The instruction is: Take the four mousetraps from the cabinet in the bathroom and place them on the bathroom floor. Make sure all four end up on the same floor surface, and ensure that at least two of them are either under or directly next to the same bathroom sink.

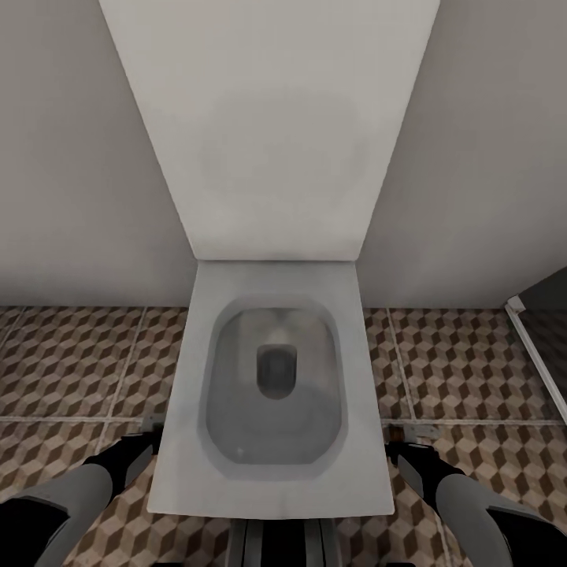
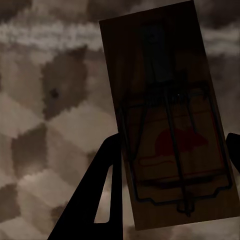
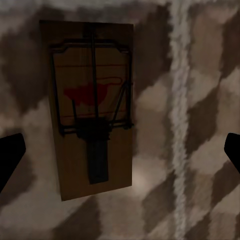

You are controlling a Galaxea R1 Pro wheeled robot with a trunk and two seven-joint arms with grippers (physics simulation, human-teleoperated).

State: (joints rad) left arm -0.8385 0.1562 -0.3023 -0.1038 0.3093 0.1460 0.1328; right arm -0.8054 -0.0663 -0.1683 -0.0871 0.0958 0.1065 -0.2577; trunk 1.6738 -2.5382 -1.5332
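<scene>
In the left wrist view a mousetrap (image 2: 167,117) stands between the left gripper's (image 2: 170,150) dark fingers (image 2: 97,195), which are closed on its long edges, so it is held above the bathroom floor (image 2: 45,120); the right gripper (image 3: 120,150) is spread wide and holds nothing, a second mousetrap (image 3: 92,107) lying flat on the tiles between its jaws, nearer one finger. The held trap should probably be lowered flat before release, though no sink is visible here. The toilet (image 1: 276,386) bowl holds no trap.
</scene>
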